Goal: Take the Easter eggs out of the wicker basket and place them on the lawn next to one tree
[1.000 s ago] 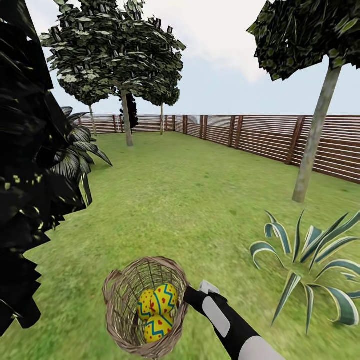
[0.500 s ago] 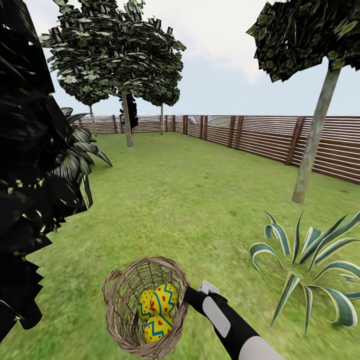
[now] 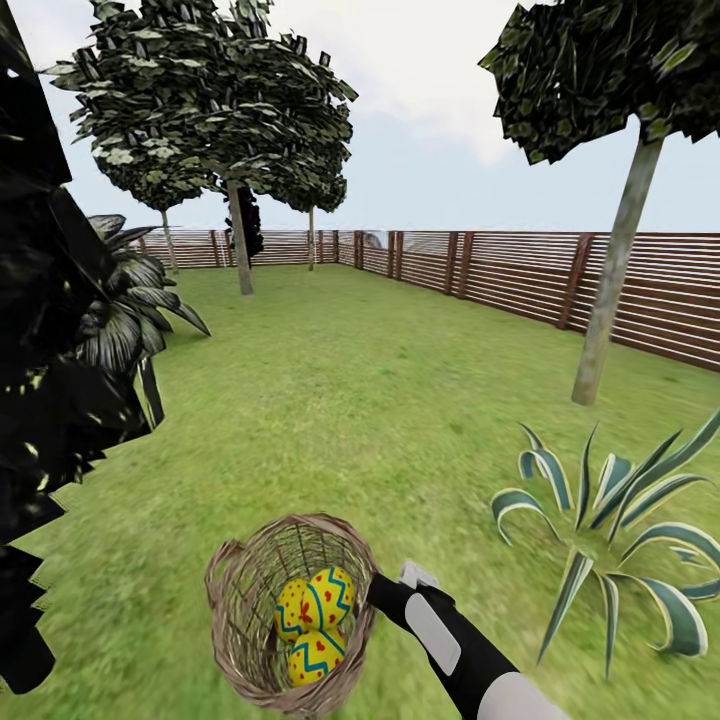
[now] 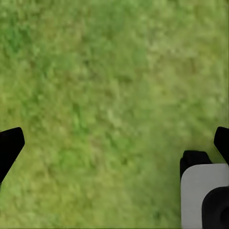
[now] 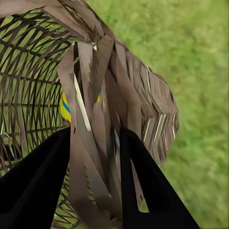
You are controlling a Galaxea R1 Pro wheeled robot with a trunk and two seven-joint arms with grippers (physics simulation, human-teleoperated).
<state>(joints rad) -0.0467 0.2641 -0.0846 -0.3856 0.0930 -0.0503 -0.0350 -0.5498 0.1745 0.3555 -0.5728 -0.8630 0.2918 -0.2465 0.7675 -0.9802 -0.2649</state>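
**Basket carried by its rim, eggs riding inside**

On the left, the left gripper [image 4: 114, 143] hangs over bare lawn [image 4: 105, 86] with its two fingers spread wide and nothing between them. In the middle of the head view, the wicker basket [image 3: 250, 600] is tipped toward the camera, with the three Easter eggs [image 3: 315, 620] resting against its lower wall. To its right, the right gripper [image 3: 375, 590] is clamped on the braided rim.

The step looks like hauling the whole load toward a tree [image 3: 610, 290], probably the thick trunk at right by the fence [image 3: 500, 275]. Doing it well means keeping the basket from tipping further and driving smoothly past the spiky plant [image 3: 610, 520].

The right wrist view shows the black fingers [image 5: 38, 186] straddling the rim; the head view adds trees and route.
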